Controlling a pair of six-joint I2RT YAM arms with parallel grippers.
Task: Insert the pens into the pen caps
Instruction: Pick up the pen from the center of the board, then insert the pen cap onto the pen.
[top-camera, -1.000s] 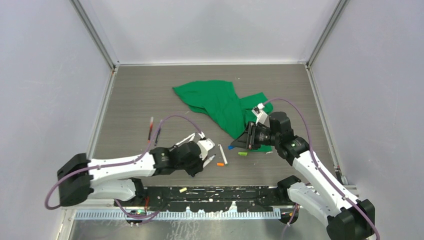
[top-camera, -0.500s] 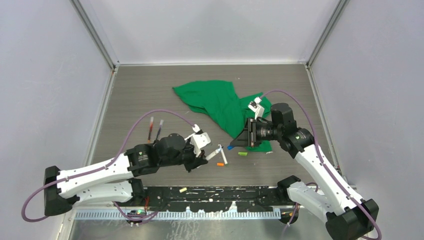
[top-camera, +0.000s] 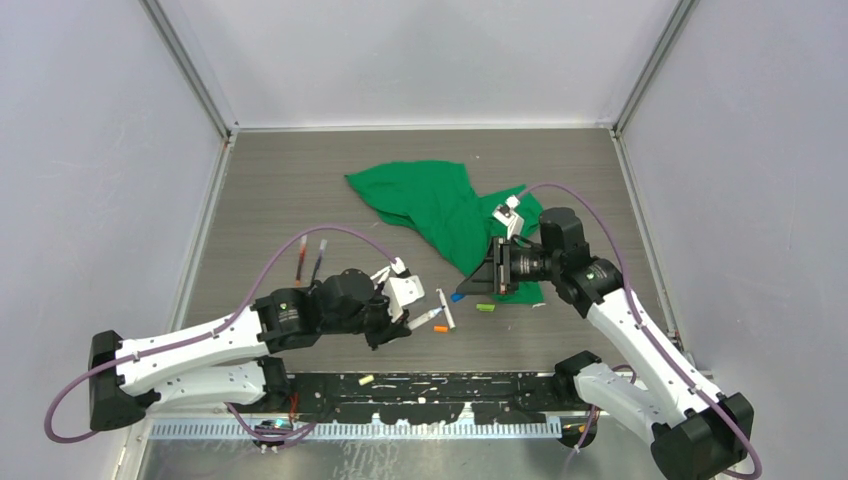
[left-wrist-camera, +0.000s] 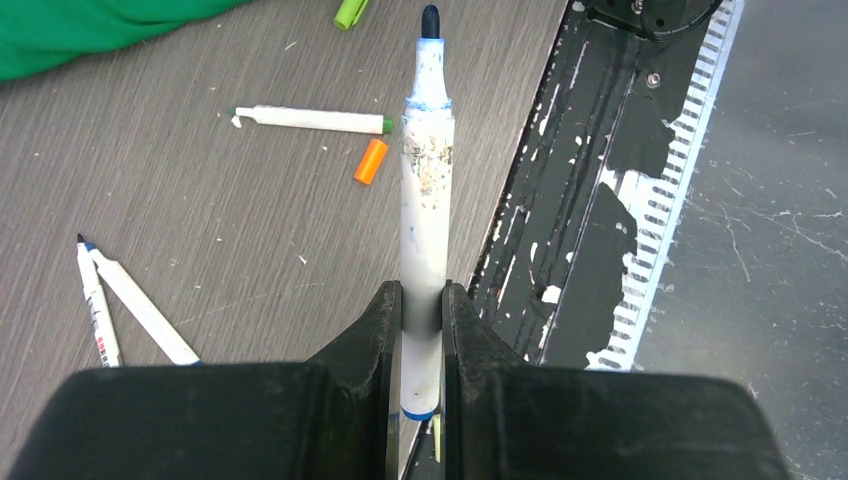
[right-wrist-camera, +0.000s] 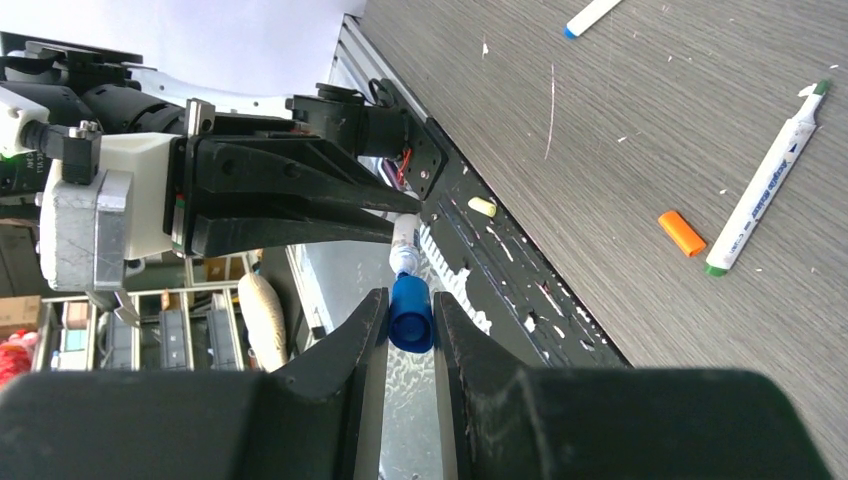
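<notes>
The left gripper (left-wrist-camera: 422, 300) pinches a pen (left-wrist-camera: 424, 200), the right gripper (right-wrist-camera: 409, 298) a blue cap (right-wrist-camera: 410, 315) (mating step), so next comes a straight, aligned push.

The counter (top-camera: 270, 190) is grey with a fine wood grain, and the cloth (top-camera: 430, 205) on it is plain bright green. The held pen (left-wrist-camera: 424, 200) between the black left fingers (left-wrist-camera: 375, 335) has a white barrel speckled with dark grime, thin blue bands and a dark blue tip. The black right fingers (right-wrist-camera: 340, 370) frame a solid blue cap (right-wrist-camera: 410, 312). On the counter I see an orange cap (left-wrist-camera: 370, 161), a lime cap (left-wrist-camera: 349, 12) and a green-ended white pen (left-wrist-camera: 310, 119). The left arm (top-camera: 190, 345) and right arm (top-camera: 640, 340) are white and black, with purple cables (top-camera: 340, 232).
</notes>
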